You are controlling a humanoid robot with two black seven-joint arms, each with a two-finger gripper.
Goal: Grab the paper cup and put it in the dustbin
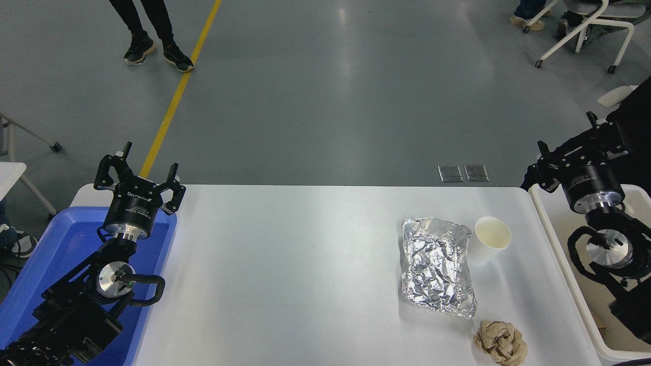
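- The right black gripper (563, 152) hovers over the far end of the large off-white rectangular plastic dustbin (559, 244); whether its fingers are spread or closed cannot be told.
- The small white tapered paper cup (491, 239) stands upright on the white table (285, 264), left of and nearer than that gripper, well apart from it.
- The cup sits just beside a crumpled silver foil tray (437, 265).
- The left black gripper (140, 175) is parked with fingers spread over a blue plastic tub (46, 249).

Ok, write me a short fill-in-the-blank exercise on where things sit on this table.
1. The paper cup stands upright just right of the ____ tray.
2. The crumpled brown paper ball lies on the table ____ the robot than the cup.
3. The left gripper hangs over the ____ tub.
4. The right gripper hangs above the ____.

Missing words: foil; nearer; blue; dustbin
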